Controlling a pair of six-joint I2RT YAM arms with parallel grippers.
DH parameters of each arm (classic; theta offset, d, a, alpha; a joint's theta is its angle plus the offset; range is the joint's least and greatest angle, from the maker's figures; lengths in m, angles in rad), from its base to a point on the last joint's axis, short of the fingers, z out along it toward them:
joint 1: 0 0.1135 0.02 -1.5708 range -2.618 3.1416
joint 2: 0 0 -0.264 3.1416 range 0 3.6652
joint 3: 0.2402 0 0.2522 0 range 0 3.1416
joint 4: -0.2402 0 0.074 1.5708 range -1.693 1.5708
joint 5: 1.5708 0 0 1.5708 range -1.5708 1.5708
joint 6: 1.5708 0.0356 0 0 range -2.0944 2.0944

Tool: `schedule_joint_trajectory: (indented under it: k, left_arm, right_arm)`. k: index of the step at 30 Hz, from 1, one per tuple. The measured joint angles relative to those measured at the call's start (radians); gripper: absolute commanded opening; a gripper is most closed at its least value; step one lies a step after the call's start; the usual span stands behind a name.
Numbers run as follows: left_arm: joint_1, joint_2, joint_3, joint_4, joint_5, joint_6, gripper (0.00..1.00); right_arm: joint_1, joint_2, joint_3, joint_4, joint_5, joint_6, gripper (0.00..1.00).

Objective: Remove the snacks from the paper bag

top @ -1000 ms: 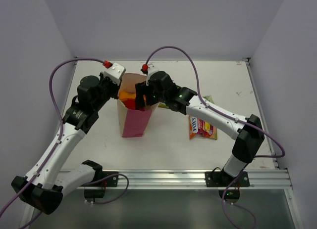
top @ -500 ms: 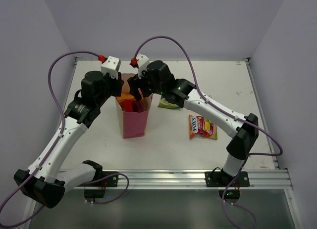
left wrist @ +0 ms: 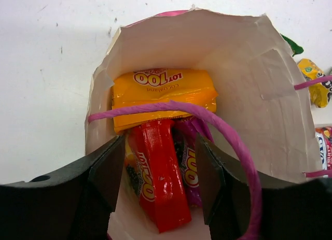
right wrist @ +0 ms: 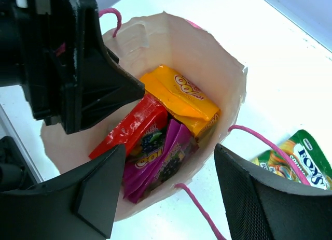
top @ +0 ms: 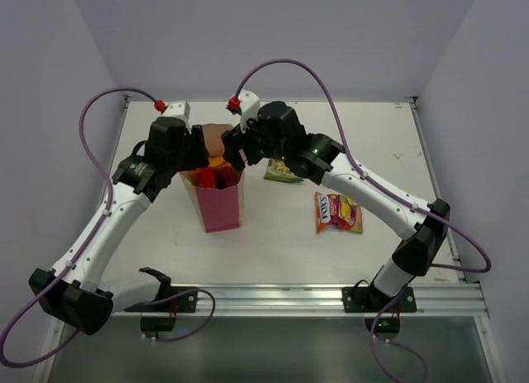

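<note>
White table [top: 149, 234] and pale purple walls [top: 273, 35] are what we see first. On the table stands the paper bag [top: 221, 208]. It is pink outside and white inside. It stands up straight with its top open, between the two arms.

We look into the bag and see three packets. An orange packet [left wrist: 163, 92] lies across the far side. A red packet [left wrist: 158, 185] lies on top, long and shiny, with its far end just under the orange one. A purple packet [left wrist: 188, 165] lies right beside the red one and partly under it. A pink cord handle [left wrist: 228, 136] bends over the top of them.

Our left gripper [left wrist: 159, 157] hangs at the mouth of the bag. Its two fingers stand apart, one on each side of the red packet, and they hold nothing.

Our right gripper [right wrist: 170, 162] hangs over the bag too. Its fingers are spread wide and nothing is between them.

Two packets lie on the table outside the bag. A green packet [top: 281, 173] lies just beside the bag, to its right. A red and yellow packet [top: 336, 213] lies farther to the right, apart from the bag.
</note>
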Motion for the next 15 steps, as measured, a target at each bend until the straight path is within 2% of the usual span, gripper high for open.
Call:
schedule_joint_trajectory:
  k: [4,11,15]
  left_arm:
    - [0.000,-0.003,0.019,-0.010,-0.010,-0.013,0.65]
    - [0.000,-0.010,0.181,-0.032,-0.029,-0.006,0.67]
    - [0.000,-0.028,0.188,-0.070,-0.076,-0.004,0.67]
  right_arm:
    - [0.000,-0.019,-0.011,0.003,-0.007,0.000,0.72]
    - [0.000,-0.021,-0.037,0.003,-0.026,0.000,0.73]
    - [0.000,-0.030,-0.049,0.005,-0.028,0.000,0.73]
